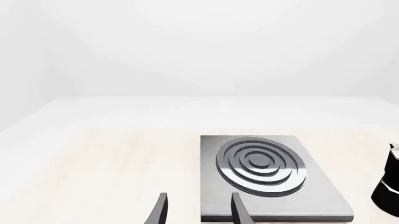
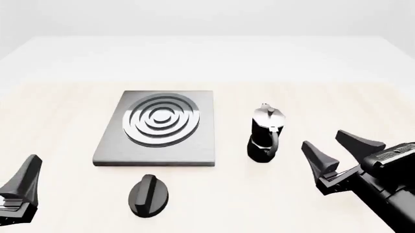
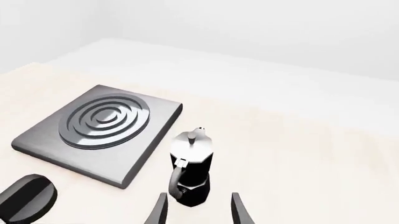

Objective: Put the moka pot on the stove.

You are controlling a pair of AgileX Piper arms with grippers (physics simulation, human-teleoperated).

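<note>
Brushed grey metal stove point(image 2: 194, 141), glossy black moka pot point(image 2: 263, 141) with silver lid, pale matt wood table point(image 2: 65, 111).

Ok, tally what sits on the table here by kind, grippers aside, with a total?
Moka pot: 1
Stove: 1
Black oval knob: 1
Total: 3

A pale wood-grain surface point(image 2: 58, 111) is seen carrying three items. The stove point(image 2: 159, 127), a flat grey plate with concentric rings, lies left of centre. The moka pot point(image 2: 265, 133) stands upright just beside its right edge, apart from it. A black oval knob point(image 2: 148, 194) lies near the stove's front edge.
</note>
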